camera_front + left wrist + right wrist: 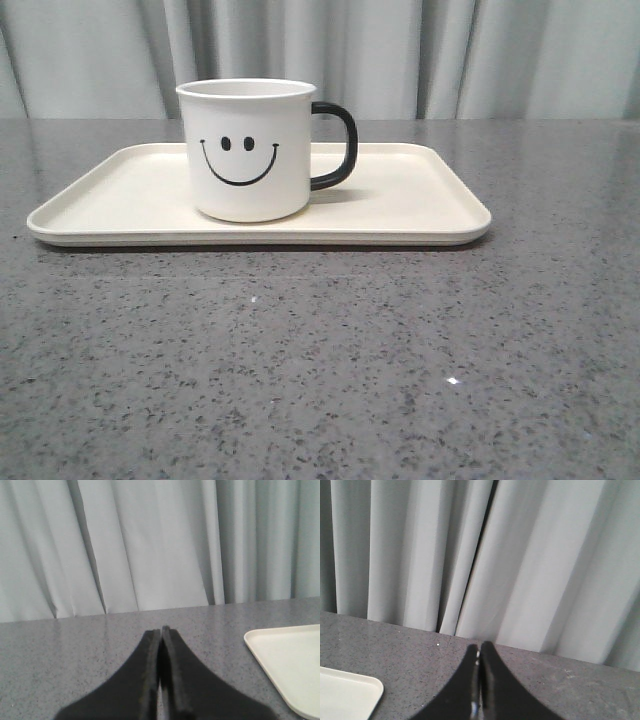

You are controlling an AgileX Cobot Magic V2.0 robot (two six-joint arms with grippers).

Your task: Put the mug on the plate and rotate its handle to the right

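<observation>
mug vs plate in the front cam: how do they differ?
Shape: the mug is an upright cylinder, taller than the plate; the plate is a flat, low-rimmed rectangle with rounded corners, much wider than the mug.
Colour: the mug is white with a black smiley face and a black handle pointing right; the plate is plain cream.
Position: the mug stands on the plate, left of its middle; the plate lies on the grey table.
Shared: both pale and smooth.
</observation>
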